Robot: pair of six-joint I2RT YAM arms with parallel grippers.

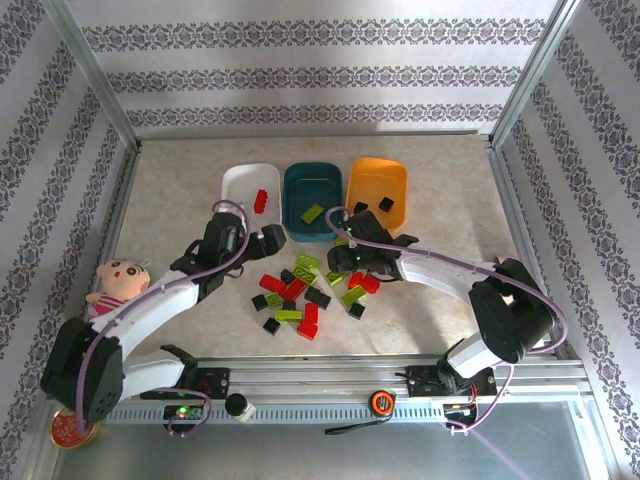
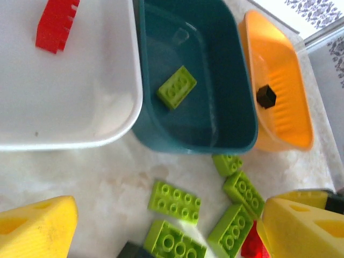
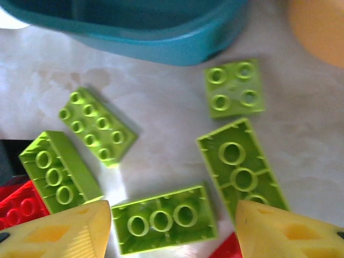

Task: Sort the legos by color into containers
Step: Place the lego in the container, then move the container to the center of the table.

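Observation:
Three tubs stand in a row at the back: white (image 1: 240, 182) holding a red brick (image 1: 261, 200), dark teal (image 1: 300, 182) holding a lime brick (image 1: 314, 212), and orange (image 1: 378, 175) holding black bricks (image 1: 386, 203). Red, lime and black legos (image 1: 308, 290) lie scattered in front of them. My left gripper (image 1: 268, 243) hovers open over lime bricks (image 2: 174, 201) just before the white tub (image 2: 80, 97) and teal tub (image 2: 226, 80). My right gripper (image 1: 345, 258) is open, its yellow fingers (image 3: 59, 231) on either side of an upturned lime brick (image 3: 166, 217).
A pink plush doll (image 1: 118, 283) sits at the left edge. A round red tin (image 1: 70, 428) lies at the near left corner. Metal frame posts and patterned walls enclose the table. A rail (image 1: 400, 375) runs along the near edge.

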